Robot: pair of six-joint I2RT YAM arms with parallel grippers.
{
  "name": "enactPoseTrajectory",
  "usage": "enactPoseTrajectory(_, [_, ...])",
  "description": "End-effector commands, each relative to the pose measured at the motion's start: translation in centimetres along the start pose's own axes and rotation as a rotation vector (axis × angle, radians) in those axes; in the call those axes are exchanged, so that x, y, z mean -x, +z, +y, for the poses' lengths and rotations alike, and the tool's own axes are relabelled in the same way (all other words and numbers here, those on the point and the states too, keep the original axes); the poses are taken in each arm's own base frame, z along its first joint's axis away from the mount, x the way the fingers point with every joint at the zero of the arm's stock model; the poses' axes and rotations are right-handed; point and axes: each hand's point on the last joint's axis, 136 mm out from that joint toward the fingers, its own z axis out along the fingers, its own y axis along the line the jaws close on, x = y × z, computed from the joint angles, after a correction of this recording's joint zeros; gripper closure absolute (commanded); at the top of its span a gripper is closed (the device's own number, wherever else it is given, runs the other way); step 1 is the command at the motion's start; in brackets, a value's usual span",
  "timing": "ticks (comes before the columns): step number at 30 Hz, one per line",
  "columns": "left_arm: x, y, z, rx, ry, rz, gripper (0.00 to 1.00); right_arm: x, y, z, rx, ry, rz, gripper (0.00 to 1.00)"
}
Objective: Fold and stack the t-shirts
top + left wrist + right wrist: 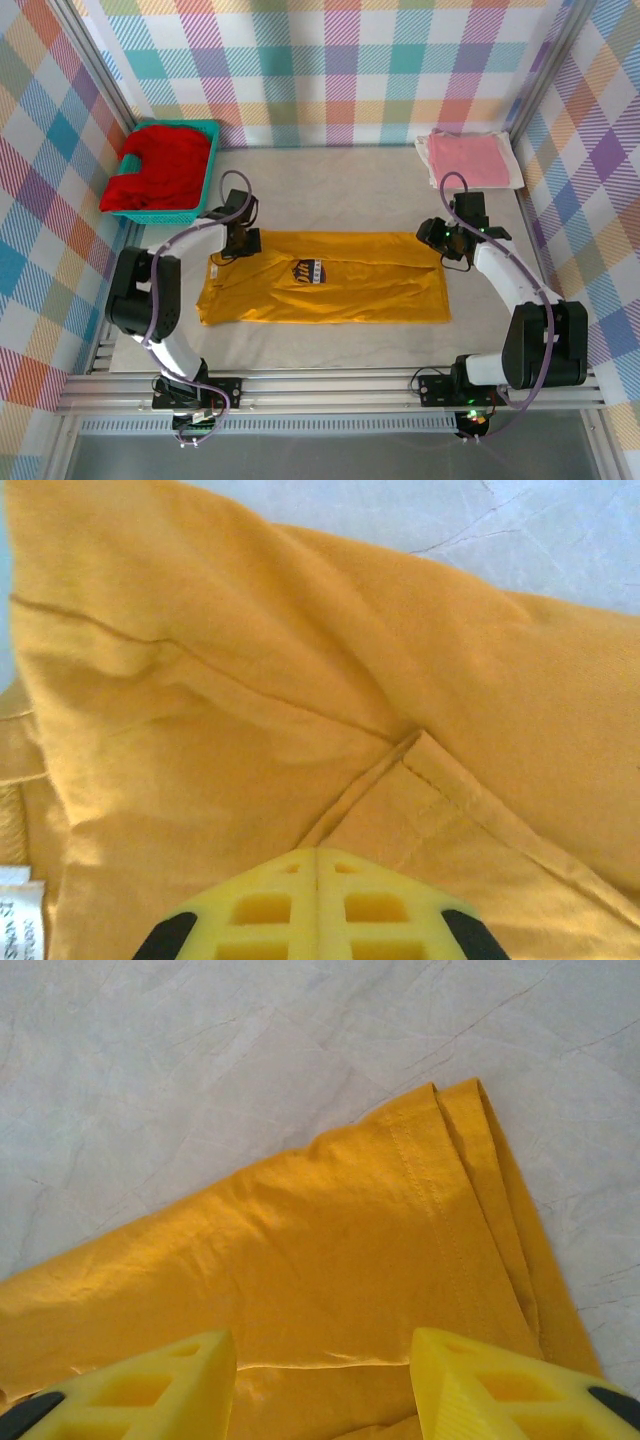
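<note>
Left end effector (317,858) closed at mustard t-shirt (330,290) sleeve seam (300,705); right end effector (325,1360) open astride hem corner (455,1100). Risk: one-sided lift could skew fold.

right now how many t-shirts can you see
3. A mustard-yellow one lies flat mid-table, a folded pink one sits at the far right corner, a red one is heaped in the teal basket, which may hide more.

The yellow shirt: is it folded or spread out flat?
Partly folded. The yellow shirt lies as a long strip on the table, and its hem corner shows stacked layers, but it is no compact bundle yet.
</note>
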Motion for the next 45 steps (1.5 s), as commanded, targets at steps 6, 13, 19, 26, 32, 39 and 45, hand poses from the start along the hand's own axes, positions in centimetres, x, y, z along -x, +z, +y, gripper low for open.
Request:
enactPoseTrajectory(6, [-2.8,-0.7,0.7,0.000,-0.021,0.017,0.78,-0.3,-0.3,0.5,0.028,-0.014,-0.001,0.50])
enactPoseTrajectory(13, [0.4,0.9,0.8,0.040,-0.030,-0.014,0.47,-0.6,-0.2,0.6,0.038,-0.008,0.011,0.49])
enactPoseTrajectory(19, [0.9,4.1,0.0,0.035,-0.013,0.043,0.56,-0.5,-0.4,0.3,0.022,-0.018,0.000,0.48])
enactPoseTrajectory(26, [0.0,3.0,0.2,0.026,-0.027,0.034,0.85,-0.4,-0.5,0.2,0.012,-0.025,-0.004,0.47])
enactPoseTrajectory(32, [-0.7,0.3,1.2,0.056,-0.028,0.008,0.88,-0.2,-0.2,0.5,0.023,-0.018,0.000,0.47])
enactPoseTrajectory(39, [-1.1,-1.5,1.9,0.069,-0.025,-0.020,0.78,-0.2,-0.1,0.6,0.027,-0.015,0.005,0.46])
enactPoseTrajectory(45, [-1.5,-0.4,1.3,0.045,0.001,0.013,0.73,-0.2,-0.1,0.6,0.029,-0.014,0.005,0.46])
